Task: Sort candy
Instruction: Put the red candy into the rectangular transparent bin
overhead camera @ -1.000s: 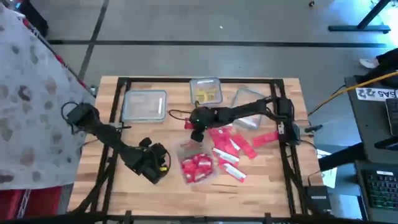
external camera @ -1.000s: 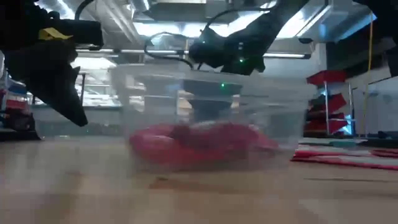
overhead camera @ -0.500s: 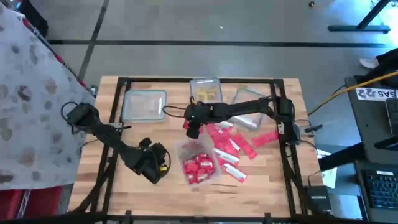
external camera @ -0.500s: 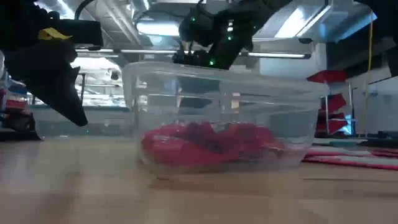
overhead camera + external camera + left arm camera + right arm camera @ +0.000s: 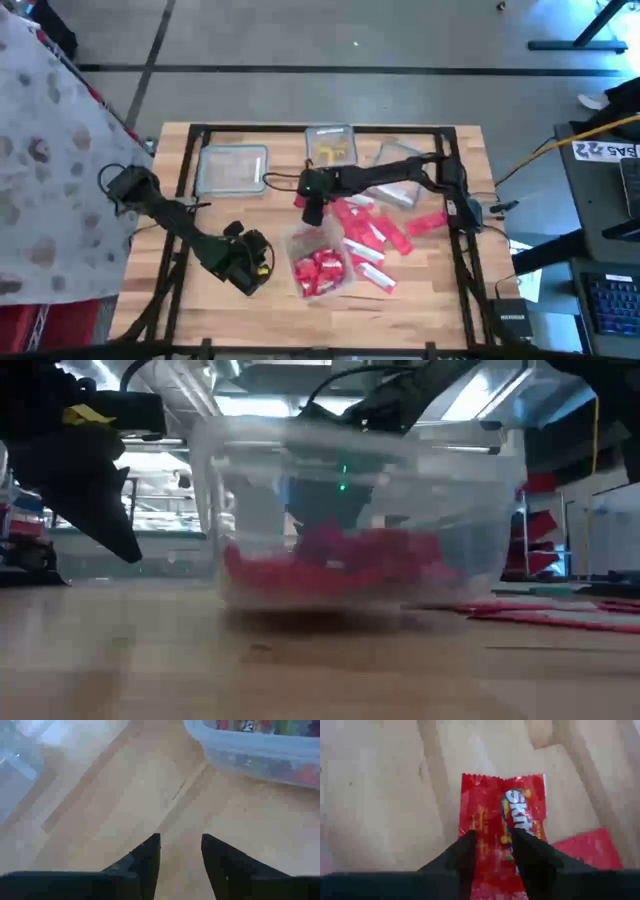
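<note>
Right hand [image 5: 492, 847] hovers, fingers narrowly parted, over a red candy packet [image 5: 505, 825] lying on the table [image 5: 420, 290]. One tub [image 5: 318, 262] already holds red packets; many more lie loose beside it. Left hand [image 5: 180, 855] waits half-open, empty.

- Both arms are dark, near-black, built of jointed segments.
- The left arm [image 5: 185, 225] ends in a blocky wrist with a yellow marking — it shows again in the low view.
- The right arm [image 5: 385, 178] carries a small green light near its wrist.
- Both pairs of fingers [image 5: 145, 857] are dark, tapering wedges.
</note>
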Tool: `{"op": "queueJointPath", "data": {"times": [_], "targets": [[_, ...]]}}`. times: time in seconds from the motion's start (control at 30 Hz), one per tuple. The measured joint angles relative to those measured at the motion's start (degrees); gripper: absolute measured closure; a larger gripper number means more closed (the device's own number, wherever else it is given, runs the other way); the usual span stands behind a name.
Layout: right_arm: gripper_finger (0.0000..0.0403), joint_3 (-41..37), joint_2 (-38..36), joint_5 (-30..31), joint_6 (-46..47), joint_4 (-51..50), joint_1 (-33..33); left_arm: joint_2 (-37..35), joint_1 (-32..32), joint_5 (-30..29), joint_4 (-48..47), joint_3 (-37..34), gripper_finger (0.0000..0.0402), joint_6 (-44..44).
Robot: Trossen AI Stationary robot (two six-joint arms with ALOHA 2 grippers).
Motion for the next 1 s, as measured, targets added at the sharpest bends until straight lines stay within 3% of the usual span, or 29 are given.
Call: {"op": "queueJointPath", "data": {"times": [0.17,0.3,0.7,1.0], "targets": [[0.0373,-0.1,-0.2,-0.3,-0.1,-0.1,-0.2,0.0,0.0,0.0,0.0,0.0,0.0273,0.0],[0.0375,0.9,-0.3,0.0,0.6,-1.0,-0.2,0.0,0.0,0.0,0.0,0.0,0.0273,0.0],[0.0292,9.1,-0.4,2.4,-2.1,-9.4,-0.6,0.0,0.0,0.0,-0.1,0.0,0.0273,0.0],[0.025,9.4,1.8,0.8,-3.1,-6.6,-1.4,0.0,0.1,0.0,0.0,0.0,0.0273,0.0]]}}
